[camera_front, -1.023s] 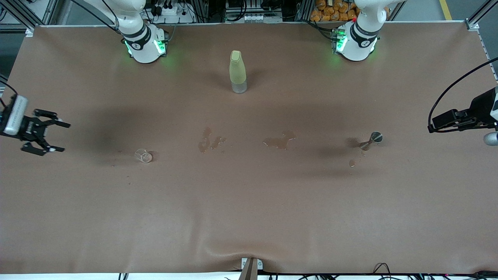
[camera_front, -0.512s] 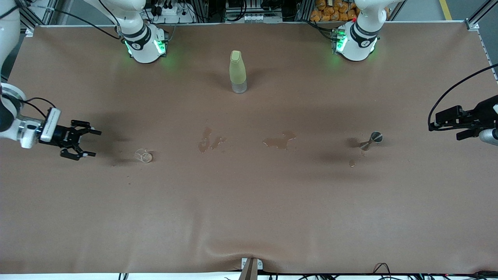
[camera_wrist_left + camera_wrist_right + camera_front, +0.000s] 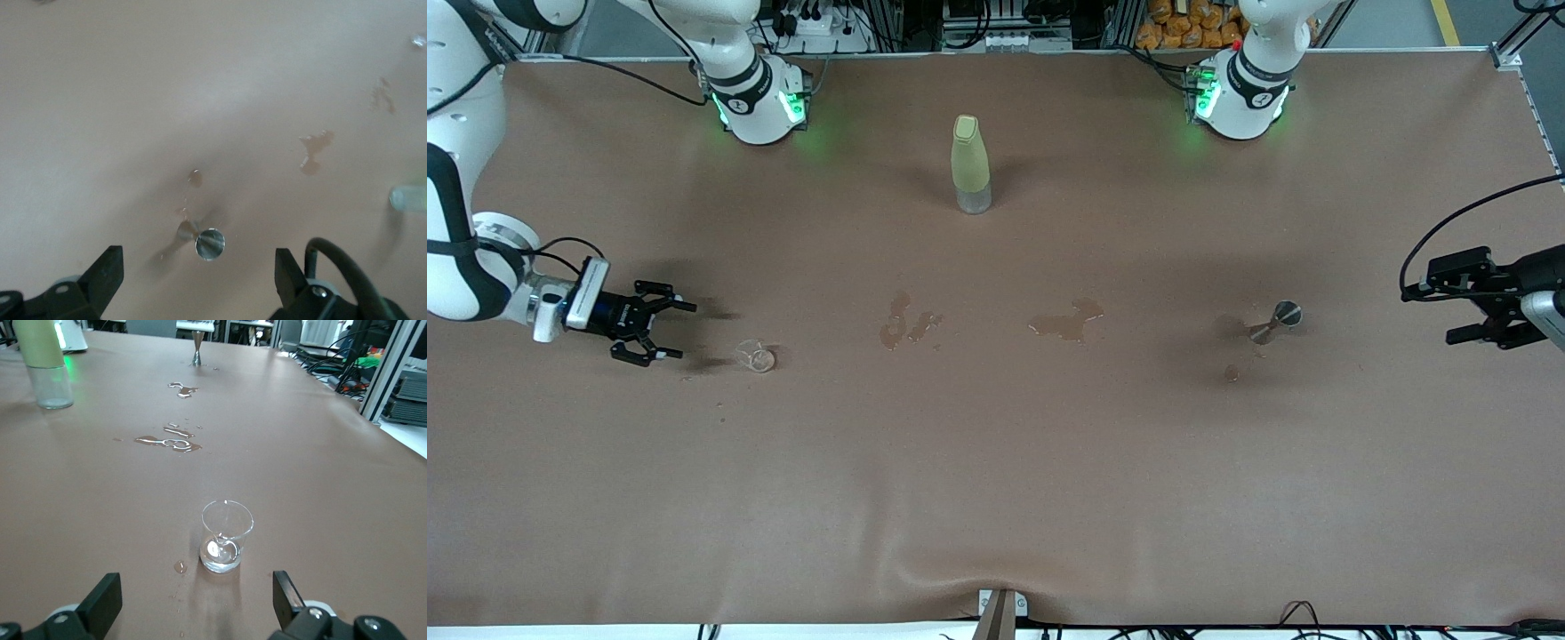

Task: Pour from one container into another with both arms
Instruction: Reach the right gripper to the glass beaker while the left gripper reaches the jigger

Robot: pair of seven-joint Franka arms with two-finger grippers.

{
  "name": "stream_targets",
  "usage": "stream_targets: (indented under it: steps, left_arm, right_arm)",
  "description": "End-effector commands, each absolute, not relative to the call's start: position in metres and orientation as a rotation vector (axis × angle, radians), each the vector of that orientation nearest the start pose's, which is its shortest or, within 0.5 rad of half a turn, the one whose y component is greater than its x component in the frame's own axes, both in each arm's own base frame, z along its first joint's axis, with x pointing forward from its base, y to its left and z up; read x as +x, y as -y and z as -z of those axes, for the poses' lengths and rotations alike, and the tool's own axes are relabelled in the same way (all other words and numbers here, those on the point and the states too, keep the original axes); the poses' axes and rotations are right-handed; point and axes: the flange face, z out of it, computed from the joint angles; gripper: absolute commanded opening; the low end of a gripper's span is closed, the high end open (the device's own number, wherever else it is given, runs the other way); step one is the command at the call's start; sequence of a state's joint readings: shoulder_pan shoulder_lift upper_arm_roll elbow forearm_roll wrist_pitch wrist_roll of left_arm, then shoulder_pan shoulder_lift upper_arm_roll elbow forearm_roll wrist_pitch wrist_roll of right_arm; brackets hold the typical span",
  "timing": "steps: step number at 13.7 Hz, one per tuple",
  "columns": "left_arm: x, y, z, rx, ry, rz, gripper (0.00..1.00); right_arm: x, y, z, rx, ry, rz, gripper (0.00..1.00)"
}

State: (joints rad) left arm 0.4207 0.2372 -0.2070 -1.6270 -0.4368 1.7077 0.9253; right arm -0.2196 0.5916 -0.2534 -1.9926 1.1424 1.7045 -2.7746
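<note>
**Both grippers closing in on their containers**

Since a second ago, right gripper (image 3: 665, 332) has travelled from the table edge toward the small clear glass (image 3: 757, 356) and dropped lower; left gripper (image 3: 1472, 310) has come lower too, at the left arm's end of the table. Bottle, glass, jigger and puddles unchanged.

Right gripper: fingers spread wide, nothing held, just beside the glass, not touching. Right wrist view shows the glass (image 3: 226, 536) upright and centred between the two fingers (image 3: 103, 603), apparently empty, with a small droplet on the table next to it.

Left gripper: jaws wide, empty, well apart from the metal jigger (image 3: 1277, 321), pointing toward it. Left wrist view looks down on the jigger (image 3: 203, 241), which stands between the finger lines, small wet spots beside it.

Pale yellow bottle (image 3: 970, 164) stands upright with cap on, farther from the front camera, midway between the two arm bases. Two brown puddles (image 3: 907, 321) (image 3: 1069, 321) lie on the brown table cover (image 3: 996, 471) between glass and jigger.
</note>
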Motion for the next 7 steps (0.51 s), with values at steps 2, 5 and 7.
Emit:
stream_targets:
  steps: [2, 5, 7]
  left_arm:
    - [0.606, -0.123, -0.452, -3.392, -1.441, 0.418, 1.0]
    - [0.588, -0.135, -0.418, -3.443, -1.53, 0.528, 1.0]
    - [0.583, -0.134, -0.405, -3.34, -1.731, 0.573, 1.0]
  right_arm:
    - [0.507, 0.164, -0.117, -1.48, 1.671, 1.257, 1.0]
    - [0.505, 0.164, -0.104, -1.502, 1.645, 1.277, 1.0]
    - [0.506, 0.163, -0.097, -1.515, 1.637, 1.304, 1.0]
